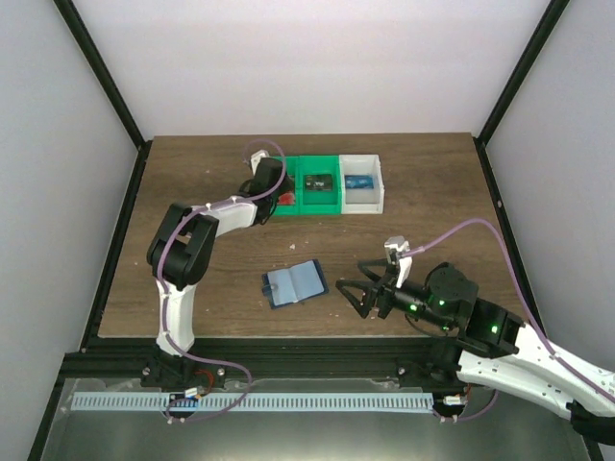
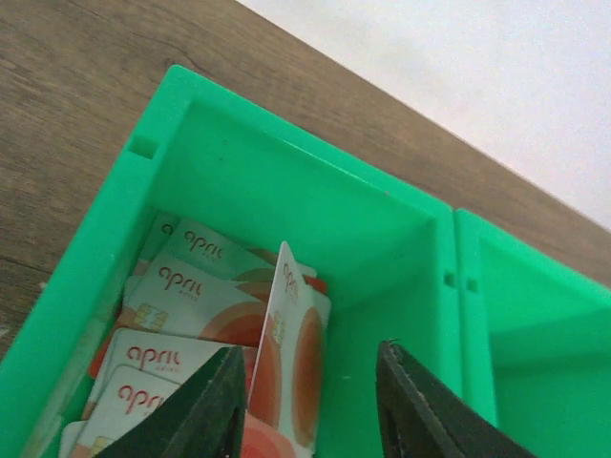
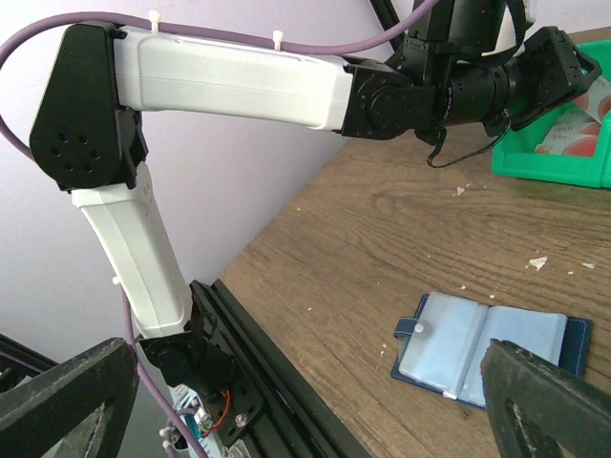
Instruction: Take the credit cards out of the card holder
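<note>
While the left gripper (image 2: 310, 386) reaches into the end compartment of the bright green plastic bin (image 2: 115, 239), its two black fingers (image 2: 205, 410) stand partly apart and clamp nothing. Between them one red-and-white plastic credit card (image 2: 286, 324) stands on edge, nearer one finger than the other; whether it touches that finger cannot be told. Its long axis runs up and down, leaning a little, with its printed face at a slant to the wrist camera. Beneath it more red-and-white cards (image 2: 181, 286) lie flat and overlapping on the bin floor.

The right gripper (image 1: 348, 286) hangs over the brown wood-grain surface (image 1: 192, 288) with jaws spread wide and empty. It points at the navy-blue folding card holder (image 1: 295, 283) just beside it. That holder lies open near the middle of the surface, blue-grey pockets up, with its long axis running left to right, slightly slanted.
</note>
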